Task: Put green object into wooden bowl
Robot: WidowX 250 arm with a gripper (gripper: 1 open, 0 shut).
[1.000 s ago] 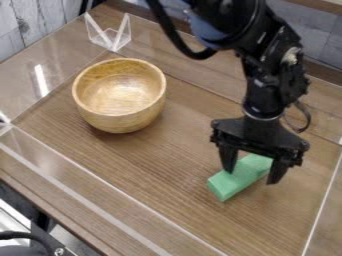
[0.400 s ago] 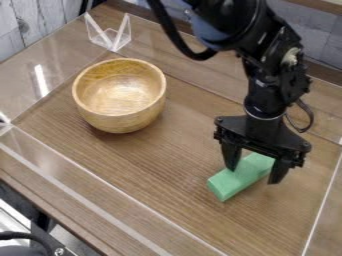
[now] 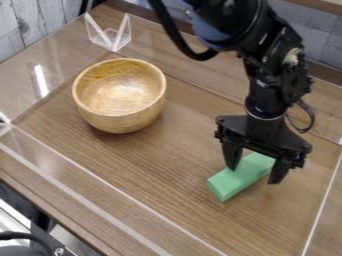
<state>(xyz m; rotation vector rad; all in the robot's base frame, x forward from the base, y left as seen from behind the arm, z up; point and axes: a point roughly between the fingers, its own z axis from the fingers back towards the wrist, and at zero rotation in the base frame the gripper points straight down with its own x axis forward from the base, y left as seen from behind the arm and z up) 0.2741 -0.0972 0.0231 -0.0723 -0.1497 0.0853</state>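
The black pincer (image 3: 259, 165) points straight down over the green object (image 3: 235, 181), its fingers spread wide apart on either side of the block's far end and not clamped on it. The green object lies flat on the wooden worktop (image 3: 134, 165), toward the right. The wooden bowl (image 3: 120, 94) stands upright and empty well apart from it, to the left and farther back.

A lab-style test bench: a wooden tabletop (image 3: 120, 160) fenced by clear acrylic walls (image 3: 54, 55).
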